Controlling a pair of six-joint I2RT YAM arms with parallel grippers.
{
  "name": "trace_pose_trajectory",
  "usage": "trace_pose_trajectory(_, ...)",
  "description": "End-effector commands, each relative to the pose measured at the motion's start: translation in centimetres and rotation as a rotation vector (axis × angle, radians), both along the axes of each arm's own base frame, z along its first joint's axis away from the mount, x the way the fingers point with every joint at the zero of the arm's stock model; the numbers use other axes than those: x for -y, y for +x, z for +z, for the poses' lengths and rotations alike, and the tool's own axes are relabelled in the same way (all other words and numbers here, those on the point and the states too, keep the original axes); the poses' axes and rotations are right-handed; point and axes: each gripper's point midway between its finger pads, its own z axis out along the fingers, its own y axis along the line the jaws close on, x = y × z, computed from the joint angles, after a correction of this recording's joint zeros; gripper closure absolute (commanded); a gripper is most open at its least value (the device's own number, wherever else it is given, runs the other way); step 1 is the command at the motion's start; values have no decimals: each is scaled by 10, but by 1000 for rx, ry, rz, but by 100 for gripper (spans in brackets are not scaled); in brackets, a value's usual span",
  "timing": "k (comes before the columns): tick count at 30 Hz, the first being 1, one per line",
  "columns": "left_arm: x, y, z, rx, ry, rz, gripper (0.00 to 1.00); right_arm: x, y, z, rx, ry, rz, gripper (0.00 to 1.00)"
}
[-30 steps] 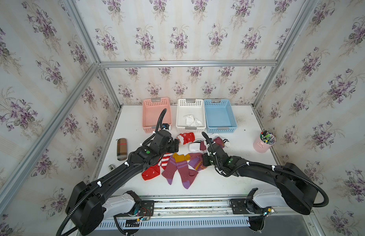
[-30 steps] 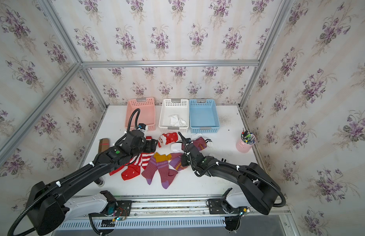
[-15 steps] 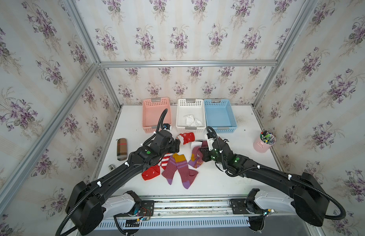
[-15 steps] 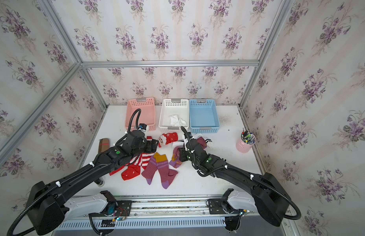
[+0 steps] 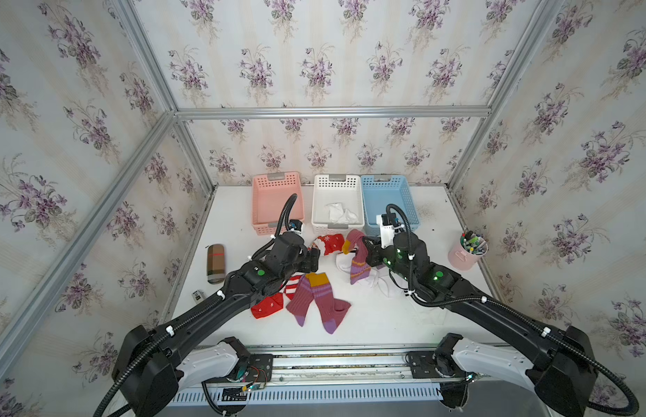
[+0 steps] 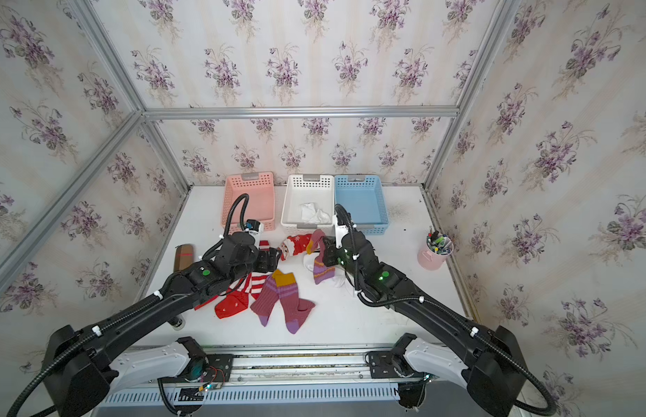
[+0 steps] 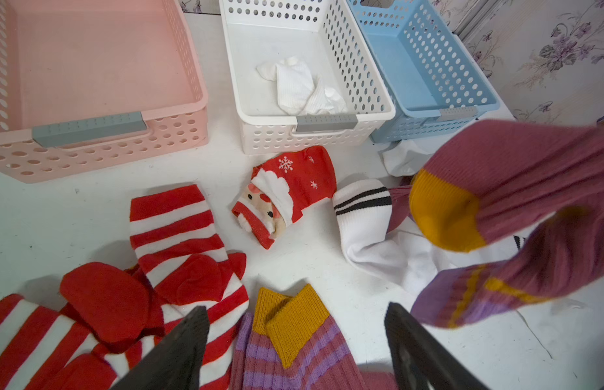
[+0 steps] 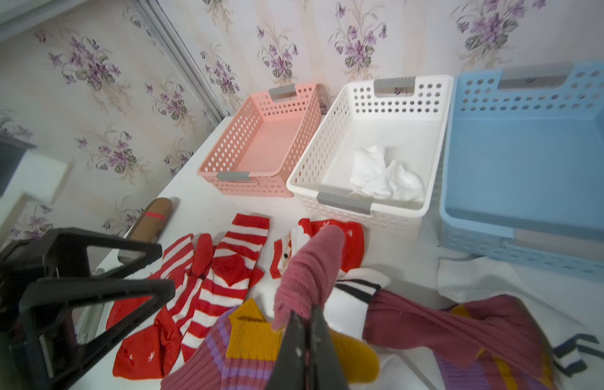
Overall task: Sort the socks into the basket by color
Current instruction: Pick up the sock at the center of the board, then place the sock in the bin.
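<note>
Nearest, a maroon pair point(image 5: 316, 301) lies flat on the bench point(image 5: 386, 325) beside striped socks point(image 6: 258, 283), the left hand point(image 7: 297, 312) spread just above them. The right hand point(image 8: 305, 314) pinches a third maroon sock point(image 5: 357, 260), lifted and dangling over banded socks point(image 5: 381, 283). Behind lies a Santa sock point(image 5: 330, 243). Farthest stand the pink basket point(image 5: 276, 180), white basket point(image 5: 337, 180) and blue basket point(image 5: 386, 180), with crumpled white socks point(image 5: 341, 213) in the white one.

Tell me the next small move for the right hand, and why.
Probably swing the maroon sock, held up by the shut right hand, over the blue basket. The white basket already holds white socks, the pink basket likely suits the reds, and the blue one has nothing in it.
</note>
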Motion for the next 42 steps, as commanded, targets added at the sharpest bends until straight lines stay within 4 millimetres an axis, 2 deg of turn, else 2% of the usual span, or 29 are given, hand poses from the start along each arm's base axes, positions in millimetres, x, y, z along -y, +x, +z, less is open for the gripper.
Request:
trace_pose_trajectory(1,0,-1,2,10,2,-2,17,11,14,25,65,-8,-32,96)
trace_pose_trajectory(8,1,-5,6,15,5,-11,17,34,54,66,138,-17,-96,96)
trace_pose_trajectory(9,1,-6,7,18,5,-11,17,49,67,69,143,-25,-138,96)
trace_pose_trajectory(12,0,-7,8,22,8,-7,17,58,86,81,165,-46,-174,96)
trace_pose_trajectory(19,1,-11,10,27,10,-13,17,79,129,91,181,-79,-260,96)
trace_pose_trajectory(31,0,-16,14,38,14,-17,17,93,198,62,117,-110,-311,97)
trace_pose_trajectory(36,0,-16,14,38,17,-18,17,97,224,38,73,-126,-330,96)
trace_pose_trajectory(39,1,-16,14,37,20,-18,17,99,241,22,40,-155,-343,91)
trace_pose_trajectory(42,2,-16,13,36,19,-21,17,101,262,8,-2,-183,-348,72)
